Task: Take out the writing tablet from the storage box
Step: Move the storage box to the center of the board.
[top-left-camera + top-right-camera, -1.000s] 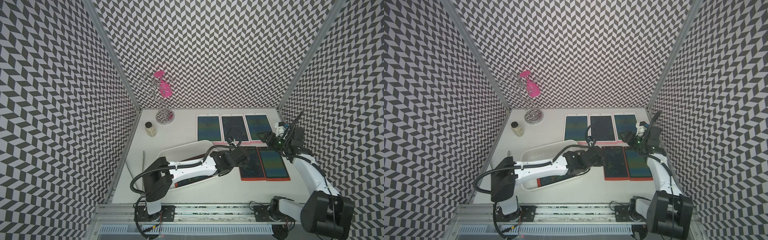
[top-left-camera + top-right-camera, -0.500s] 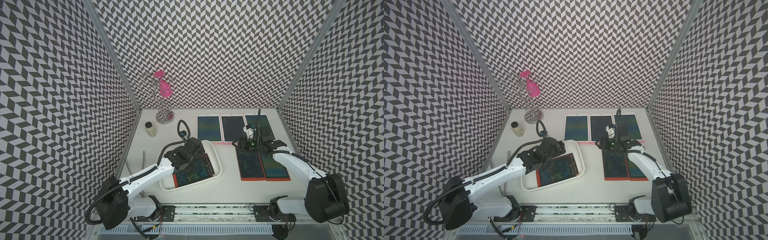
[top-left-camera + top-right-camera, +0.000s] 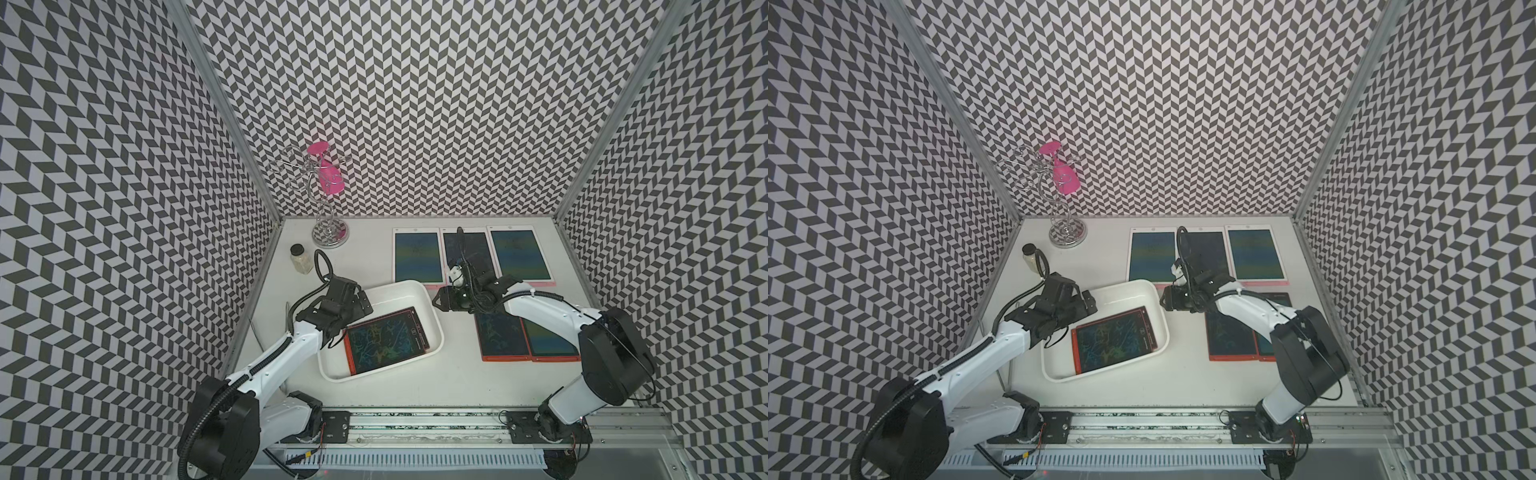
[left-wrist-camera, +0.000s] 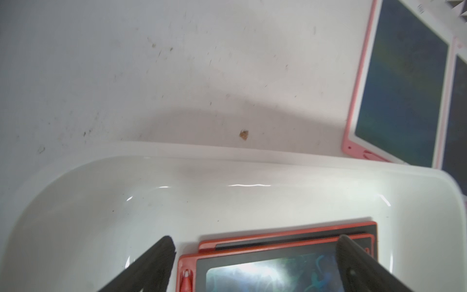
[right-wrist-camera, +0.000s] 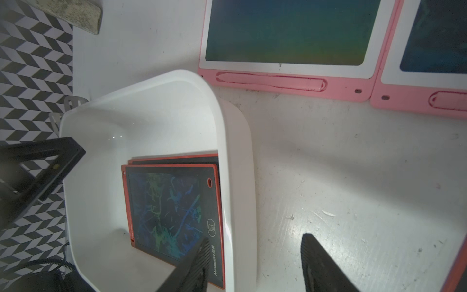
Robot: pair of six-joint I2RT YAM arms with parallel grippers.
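The white storage box (image 3: 400, 286) sits mid-table and holds a red-framed writing tablet (image 3: 386, 341) lying flat. In the wrist views, a second red tablet (image 4: 285, 233) shows stacked under the top writing tablet (image 5: 166, 202). My left gripper (image 3: 355, 309) hovers over the box's left end, open wide, its fingers either side of the tablet's short edge (image 4: 255, 241) without touching it. My right gripper (image 3: 439, 300) is at the box's right end, open. One finger (image 5: 202, 252) is inside, above the tablet. The other is outside, above the table, with the box wall (image 5: 240, 202) between them.
Three pink-and-white tablets (image 3: 417, 257) lie along the back, the middle one partly behind the right arm. Two red tablets (image 3: 500, 336) lie side by side on the right. A wire stand with a pink piece (image 3: 328, 187) and a small jar (image 3: 301, 261) stand back left.
The left arm pulled back from the red tablets on the right to the box's left end and opened wide. The right arm swung left to the box's right rim, its jaws narrowing.
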